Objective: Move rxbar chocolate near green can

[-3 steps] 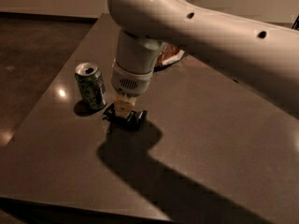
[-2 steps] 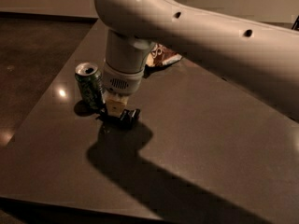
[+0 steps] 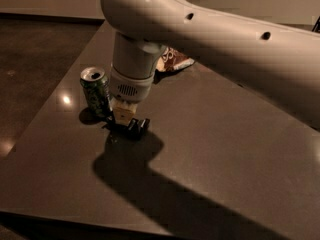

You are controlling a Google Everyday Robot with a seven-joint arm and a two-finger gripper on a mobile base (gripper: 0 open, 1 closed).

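pincer [image 3: 131, 127] low on tbl [image 3: 225, 149] | just beside green can [image 3: 96, 93] | chip bag [image 3: 173, 60] behind

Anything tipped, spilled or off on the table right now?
Nothing stands out. Green can stands upright, no spill; claw is down low right beside it; chip bag lies farther back, partly behind the arm.
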